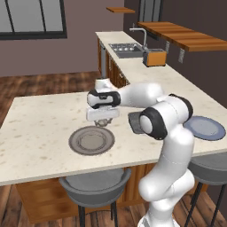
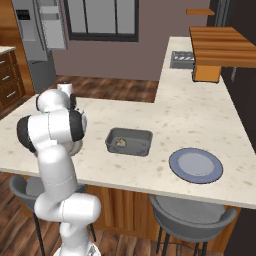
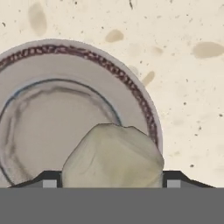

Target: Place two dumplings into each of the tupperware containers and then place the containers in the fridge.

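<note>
- Left base view: the arm rises from the lower right and reaches toward the middle of the frame, where the gripper [image 1: 103,121] hangs just above the far rim of the round grey plate [image 1: 91,140] on the pale speckled counter [image 1: 40,128]. The fingers are too small here to read their spread. A dark tupperware container [image 1: 134,122] peeks out just right of the gripper, mostly hidden behind the arm's elbow. At right centre lies a flat blue-grey plate [image 1: 205,127]; a sink [image 1: 126,49] and an orange box [image 1: 154,57] sit along the far counter, top centre.
- Right base view: the arm fills the left side and hides the hand. At centre the same tupperware container [image 2: 129,141] is open to view, with one dumpling [image 2: 121,142] already resting on its floor at the left end, so I judge this tray needs one more. The blue-grey plate is lower right of centre. The fridge [image 2: 37,35] stands in the upper left corner with its door closed.
- Hand view: the two finger tips [image 3: 49,179] at the bottom edge pinch a pale dumpling [image 3: 113,156] between them, raised over the right part of the grey plate, whose dish looks otherwise bare. The lift above the plate suggests a carry toward the container.
</note>
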